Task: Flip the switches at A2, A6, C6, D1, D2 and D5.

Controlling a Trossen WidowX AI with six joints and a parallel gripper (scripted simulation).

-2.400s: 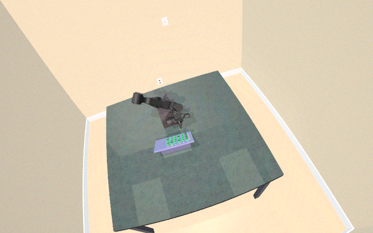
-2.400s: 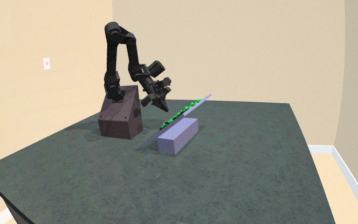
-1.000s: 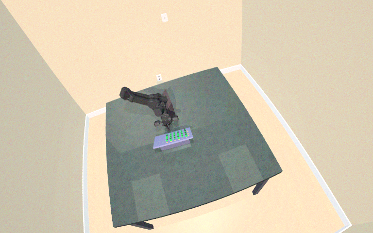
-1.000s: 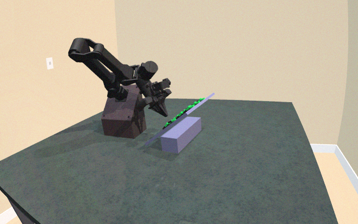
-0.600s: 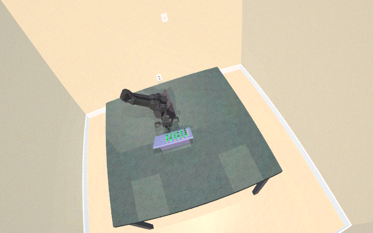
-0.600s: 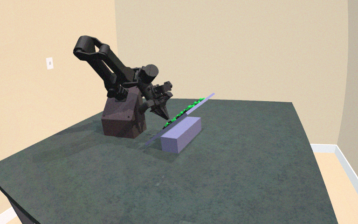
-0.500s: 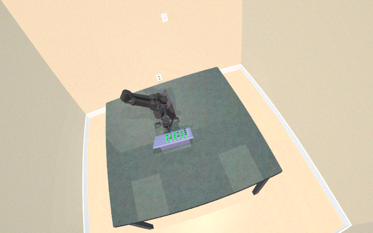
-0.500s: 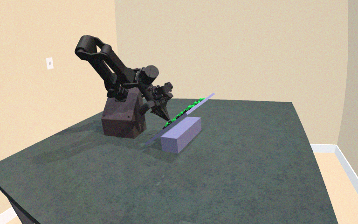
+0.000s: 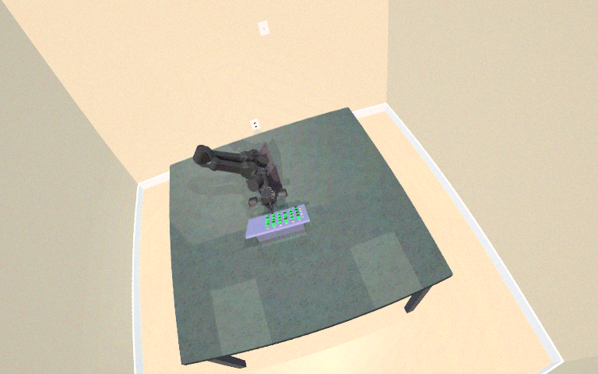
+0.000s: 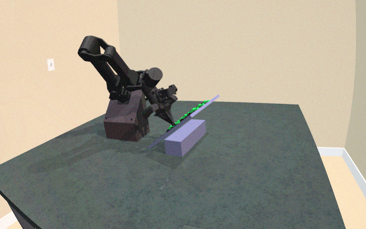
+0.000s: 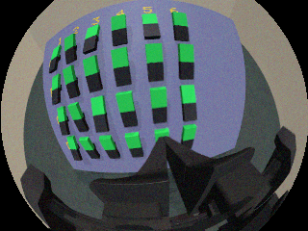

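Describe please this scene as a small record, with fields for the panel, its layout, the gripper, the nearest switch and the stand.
panel: light purple board, tilted, far edge higher
layout: four rows of six two-tone switches, green and black
column numbers: 1 to 6, printed in yellow along the far edge
gripper: shut, nothing held, tips at the near row
nearest switch: D5, partly hidden by the gripper
contact with D5: cannot tell
stand: light purple block under the panel
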